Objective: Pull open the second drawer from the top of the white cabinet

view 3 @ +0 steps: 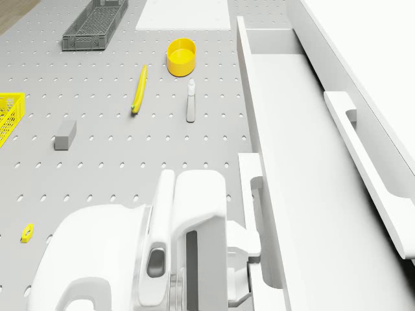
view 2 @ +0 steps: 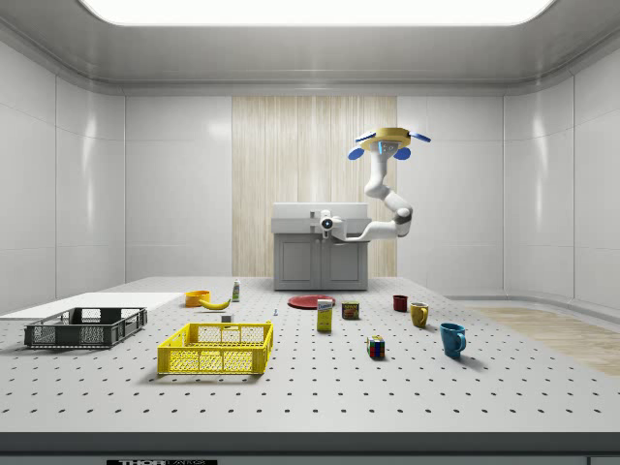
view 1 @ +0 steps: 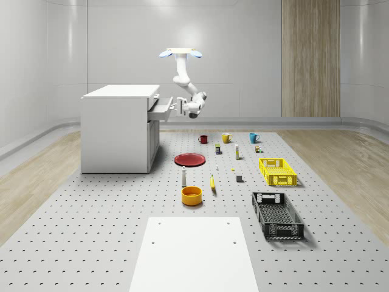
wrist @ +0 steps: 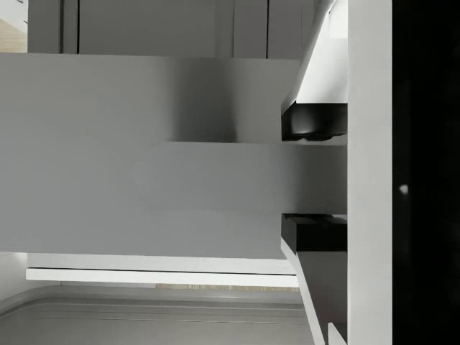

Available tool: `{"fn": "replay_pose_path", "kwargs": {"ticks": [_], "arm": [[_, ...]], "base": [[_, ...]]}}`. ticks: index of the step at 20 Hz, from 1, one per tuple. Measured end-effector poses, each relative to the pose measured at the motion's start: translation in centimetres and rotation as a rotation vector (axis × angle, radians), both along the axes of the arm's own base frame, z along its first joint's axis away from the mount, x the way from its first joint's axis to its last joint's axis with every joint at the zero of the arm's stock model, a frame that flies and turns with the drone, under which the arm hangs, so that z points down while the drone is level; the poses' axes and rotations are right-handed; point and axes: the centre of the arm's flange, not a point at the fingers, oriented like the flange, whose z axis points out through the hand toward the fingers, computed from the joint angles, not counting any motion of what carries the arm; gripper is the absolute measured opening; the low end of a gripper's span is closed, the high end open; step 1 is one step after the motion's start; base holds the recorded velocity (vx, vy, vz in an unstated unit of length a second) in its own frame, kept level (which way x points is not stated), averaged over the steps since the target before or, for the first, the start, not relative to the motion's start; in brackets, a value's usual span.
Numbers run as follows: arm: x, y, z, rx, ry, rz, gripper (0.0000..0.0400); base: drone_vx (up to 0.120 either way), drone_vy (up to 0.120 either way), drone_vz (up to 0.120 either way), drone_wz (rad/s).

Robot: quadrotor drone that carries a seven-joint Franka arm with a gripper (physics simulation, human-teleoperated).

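Note:
The white cabinet (view 1: 117, 128) stands at the whole-scene view's left. Its second drawer from the top (view 1: 160, 110) is pulled partly out, with its white inside (view 3: 305, 168) showing in the drone view. The top drawer's handle (view 3: 366, 162) sits above it, with that drawer shut. The drone (view 1: 179, 53) hovers in front of the cabinet, above the drawer's front. Its arm bends down to the gripper (view 1: 180, 107), which is shut on the drawer's handle (wrist: 215, 176). The black finger pads (wrist: 313, 122) press that bar from both sides. From the side, the gripper (view 2: 325, 224) is at the cabinet (view 2: 320, 262) front.
On the pegboard floor past the cabinet lie a red plate (view 1: 190, 159), an orange bowl (view 1: 191, 195), a banana (view 1: 213, 182) and a bottle (view 1: 183, 177). A yellow crate (view 1: 278, 171), a black crate (view 1: 277, 214) and mugs (view 1: 226, 138) sit further right.

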Motion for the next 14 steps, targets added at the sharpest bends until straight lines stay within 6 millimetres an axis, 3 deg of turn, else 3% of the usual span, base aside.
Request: {"fn": "replay_pose_path", "kwargs": {"ticks": [7, 8, 11, 12, 14], "arm": [[-0.1, -2.7, 0.4, -0.008, 0.013, 0.000, 0.0173], [-0.3, -3.3, 0.9, -0.019, 0.005, 0.001, 0.0209], [-0.2, -4.6, 0.8, -0.018, 0.024, 0.000, 0.0200], [-0.4, -5.2, 1.3, -0.026, 0.034, 0.000, 0.0244], [-0.3, -5.9, 1.1, -0.023, 0.018, -0.001, 0.0224]], "base": [[0.000, 0.000, 0.000, 0.000], [0.000, 0.000, 0.000, 0.000], [0.000, 0.000, 0.000, 0.000], [0.000, 0.000, 0.000, 0.000], [0.000, 0.040, 0.000, 0.000]]}}
